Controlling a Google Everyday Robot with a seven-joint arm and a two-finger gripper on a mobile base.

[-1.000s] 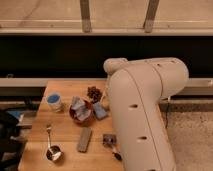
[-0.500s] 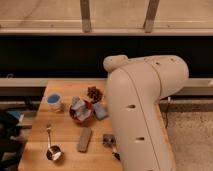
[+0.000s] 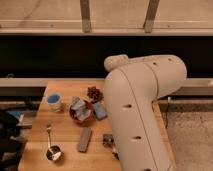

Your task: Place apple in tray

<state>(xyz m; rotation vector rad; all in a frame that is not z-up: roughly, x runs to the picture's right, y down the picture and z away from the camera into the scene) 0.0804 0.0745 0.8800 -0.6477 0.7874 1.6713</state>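
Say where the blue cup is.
Camera view: the blue cup stands at the table's far left, beside the red bowl; the gripper is out of sight.

Landmark: the bowl (image 3: 80, 113) near the middle of the surface (image 3: 36, 131). A cup (image 3: 54, 101) stands to its left, slightly behind. A knobbly cluster (image 3: 94, 93) lies behind it to the right. A packet (image 3: 99, 110) lies just beside it on the right. A flat bar (image 3: 84, 139) lies in front of it, and a spoon (image 3: 50, 148) in front to the left. A small object (image 3: 107, 139) sits in front to the right, against the arm (image 3: 142, 115). The arm covers the surface right of the bowl and hides the tool.
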